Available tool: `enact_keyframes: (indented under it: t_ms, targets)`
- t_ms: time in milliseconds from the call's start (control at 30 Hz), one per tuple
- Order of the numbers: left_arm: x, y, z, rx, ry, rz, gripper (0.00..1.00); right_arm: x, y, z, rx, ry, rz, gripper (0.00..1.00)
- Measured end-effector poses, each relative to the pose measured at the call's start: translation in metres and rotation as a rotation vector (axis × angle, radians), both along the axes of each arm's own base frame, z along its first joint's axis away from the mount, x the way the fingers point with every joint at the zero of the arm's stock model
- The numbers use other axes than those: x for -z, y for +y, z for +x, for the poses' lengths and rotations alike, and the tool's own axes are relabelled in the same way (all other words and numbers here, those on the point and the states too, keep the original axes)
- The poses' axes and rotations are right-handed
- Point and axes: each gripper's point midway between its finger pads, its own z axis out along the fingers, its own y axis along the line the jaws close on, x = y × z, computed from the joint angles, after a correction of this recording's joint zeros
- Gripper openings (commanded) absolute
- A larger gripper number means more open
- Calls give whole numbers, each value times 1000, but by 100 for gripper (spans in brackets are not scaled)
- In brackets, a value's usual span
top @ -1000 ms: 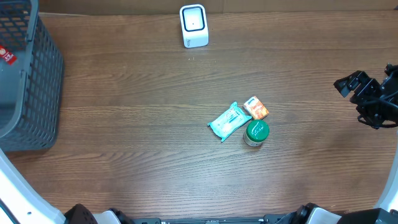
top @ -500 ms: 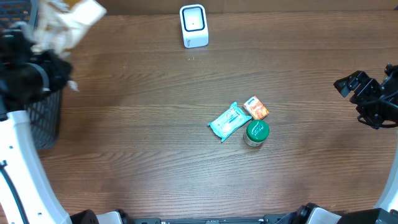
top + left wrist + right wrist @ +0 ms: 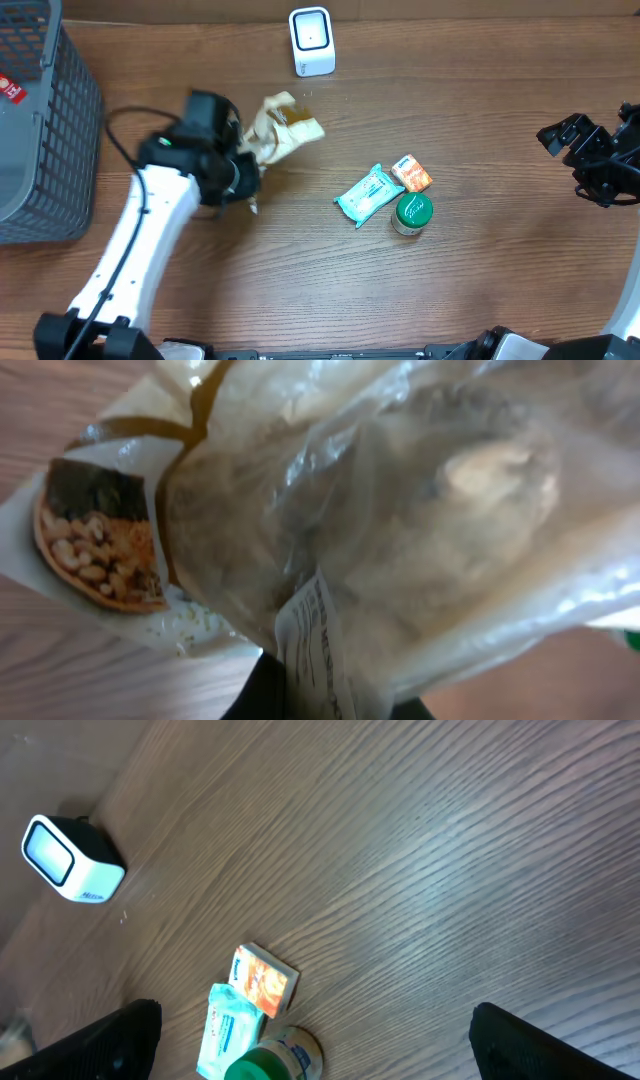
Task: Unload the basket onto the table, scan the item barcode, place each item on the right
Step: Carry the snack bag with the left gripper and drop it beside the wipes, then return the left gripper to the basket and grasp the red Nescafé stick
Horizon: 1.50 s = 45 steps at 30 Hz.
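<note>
A crumpled clear plastic bag of pale food (image 3: 285, 128) hangs above the table, just below and left of the white scanner (image 3: 311, 41). My left gripper (image 3: 254, 152) is shut on the bag's lower left end. In the left wrist view the bag (image 3: 380, 510) fills the frame, a printed label showing nuts (image 3: 95, 545) sits at its left, and the dark fingers (image 3: 268, 690) pinch its bottom edge. My right gripper (image 3: 572, 160) stands open and empty at the table's right edge, its fingers (image 3: 110, 1040) wide apart.
A teal wipes packet (image 3: 367, 194), a small orange box (image 3: 412, 173) and a green-lidded jar (image 3: 411, 213) lie together right of centre. A dark mesh basket (image 3: 45, 140) stands at the far left. The scanner (image 3: 70, 860) shows in the right wrist view.
My left arm has come out from over the basket with the bag and swung right toward the scanner. The right arm has not moved.
</note>
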Motion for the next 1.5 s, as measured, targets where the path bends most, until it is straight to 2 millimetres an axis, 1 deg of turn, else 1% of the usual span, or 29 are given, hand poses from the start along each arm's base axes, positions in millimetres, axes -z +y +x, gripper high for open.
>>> enact_keyframes:
  t_ms: [67,133,200,233,267,333,400,467,500,633,700,767,800,933,967,1000,1033,1067,1100,1133,1233,1267,1300,1333,1367,1400,1433,1467,1500]
  targets:
    - [24,-10,-2,-22,-4,-8,4,0,0,0,0,1,1,100]
    - [39,-17,-3,-28,-15,-12,5,0,0,0,1,0,0,100]
    - [52,-24,-6,-32,-24,-1,10,0,0,0,1,0,0,100]
    - [58,-27,-9,-30,-27,8,52,0,0,0,1,0,0,100]
    - [64,-29,-13,-28,-28,21,68,0,0,0,1,0,0,100]
    - [70,-33,-16,-21,-31,33,80,0,0,0,1,-1,0,100]
    - [72,-33,-18,-21,-30,41,84,0,0,0,1,0,0,100]
    - [72,-33,-18,-27,-31,43,98,0,0,0,1,0,1,100]
    - [72,-33,-18,-31,-29,42,100,0,0,0,1,0,0,100]
    - [72,-31,-19,-30,-22,49,100,0,0,0,1,0,0,100]
    - [65,-31,-16,-34,-26,53,100,0,0,0,1,0,0,100]
    - [47,-31,-6,-35,-57,54,100,0,0,0,1,0,0,100]
    - [33,-30,1,-27,-86,55,100,0,0,0,1,0,0,100]
    - [-35,-25,34,16,-239,57,100,0,0,0,1,1,1,100]
    - [-48,-21,39,18,-267,60,99,0,0,0,0,0,0,100]
    - [-75,-12,50,11,-327,73,98,0,0,0,1,0,0,100]
    - [-91,-5,56,-3,-362,86,98,0,0,0,0,0,1,100]
    - [-113,8,66,-31,-413,106,97,0,0,0,1,0,1,100]
    - [-134,20,74,-65,-462,121,97,0,0,0,0,0,0,100]
    - [-151,33,80,-100,-504,134,100,0,0,0,0,0,0,100]
    - [-213,87,96,-240,-657,184,100,0,0,0,0,-1,0,100]
    - [-243,120,99,-320,-739,220,100,0,0,0,1,1,0,100]
    - [-260,146,99,-380,-788,250,100,0,0,0,1,0,-1,100]
    - [-282,180,97,-455,-852,296,100,0,0,0,1,0,0,100]
    - [-290,201,94,-501,-875,326,100,0,0,0,1,0,0,100]
    - [-295,218,91,-539,-893,349,100,0,0,0,1,1,1,100]
    - [-300,235,87,-574,-907,373,100,0,0,0,1,0,0,100]
    - [-304,258,83,-620,-922,403,100,0,0,0,1,0,0,100]
    - [-306,274,81,-651,-930,424,100,0,0,0,0,0,1,100]
